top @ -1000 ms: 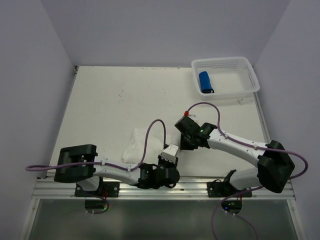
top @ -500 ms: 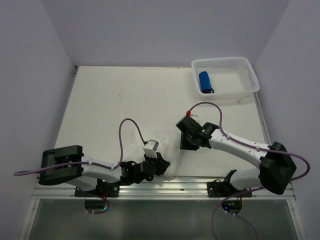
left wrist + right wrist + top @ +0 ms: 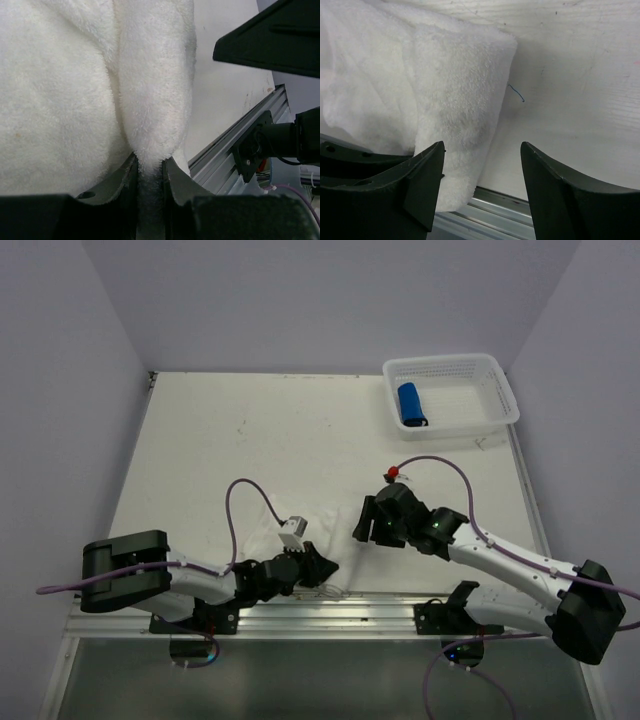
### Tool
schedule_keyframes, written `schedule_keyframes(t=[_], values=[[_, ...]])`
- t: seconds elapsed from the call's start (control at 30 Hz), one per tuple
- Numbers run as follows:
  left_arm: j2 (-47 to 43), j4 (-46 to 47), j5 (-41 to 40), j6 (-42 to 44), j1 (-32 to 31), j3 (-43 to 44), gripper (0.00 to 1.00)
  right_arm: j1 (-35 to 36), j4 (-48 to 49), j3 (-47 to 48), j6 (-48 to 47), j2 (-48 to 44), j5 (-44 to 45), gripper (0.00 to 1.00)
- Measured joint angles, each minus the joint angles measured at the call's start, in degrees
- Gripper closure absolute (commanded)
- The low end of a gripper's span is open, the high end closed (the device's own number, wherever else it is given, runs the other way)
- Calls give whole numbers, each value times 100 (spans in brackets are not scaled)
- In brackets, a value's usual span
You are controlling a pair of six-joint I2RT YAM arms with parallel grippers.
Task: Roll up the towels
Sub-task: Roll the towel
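Observation:
The white towel (image 3: 318, 525) lies bunched near the table's front edge, between my two grippers. In the left wrist view a thick fold of the white towel (image 3: 150, 90) is pinched between the jaws of my left gripper (image 3: 149, 167), which is shut on it. That left gripper (image 3: 322, 570) sits low at the towel's near side. My right gripper (image 3: 362, 530) hovers at the towel's right end; in its wrist view the right gripper (image 3: 481, 150) stands open, and the folded towel edge (image 3: 460, 100) lies beyond its left finger. The blue towel (image 3: 410, 403) lies rolled in the basket.
The white perforated basket (image 3: 490, 375) stands at the far right corner. The metal rail (image 3: 350, 610) runs along the near table edge, just below the towel, and shows as rail (image 3: 490, 210) under my right fingers. Part of the right arm (image 3: 270, 35) shows beside the towel.
My right gripper has opened and has moved nearer the front edge. My left arm swung left with the towel and has since held still.

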Motion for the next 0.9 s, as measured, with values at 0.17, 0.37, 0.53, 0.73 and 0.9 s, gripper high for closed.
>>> schedule_keyframes(t=[0.17, 0.37, 0.53, 0.73, 0.9], values=[[79, 229, 317, -136, 201, -85, 100, 0, 914, -896, 308, -173, -404, 32], [166, 400, 734, -245, 446, -140, 100, -4, 2247, -1812, 748, -256, -699, 30], [282, 501, 1014, -269, 599, -138, 100, -4, 3169, -2232, 988, -280, -857, 29], [498, 737, 1316, -420, 765, -138, 100, -4, 3770, -2500, 1130, -328, -931, 29], [605, 903, 1534, -568, 907, -160, 100, -4, 4138, -2562, 1165, -271, -964, 29]])
